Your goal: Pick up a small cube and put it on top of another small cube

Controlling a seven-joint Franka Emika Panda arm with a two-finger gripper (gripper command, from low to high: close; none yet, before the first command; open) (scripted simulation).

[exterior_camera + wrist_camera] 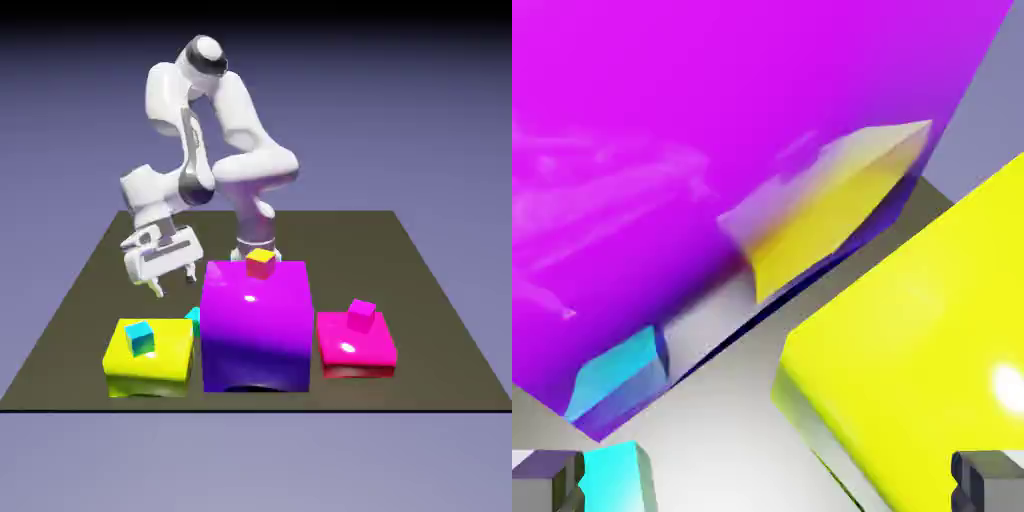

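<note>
One small cyan cube (140,338) sits on top of the flat yellow block (148,352). The other cyan cube (193,317) rests on the table in the gap between the yellow block and the big purple block (256,322). My gripper (172,283) hangs open just above and behind that gap, holding nothing. In the hand view the table's cyan cube (615,478) shows at the bottom edge, right beside the left fingertip (547,478). Its mirror image glints in the purple block's glossy wall (692,150). The yellow block (912,370) fills the right side.
A tiny yellow cube (261,262) stands on the purple block's top. A tiny magenta cube (361,315) sits on the flat magenta block (356,345) at the exterior view's right. The dark table (420,300) ends close in front of the blocks.
</note>
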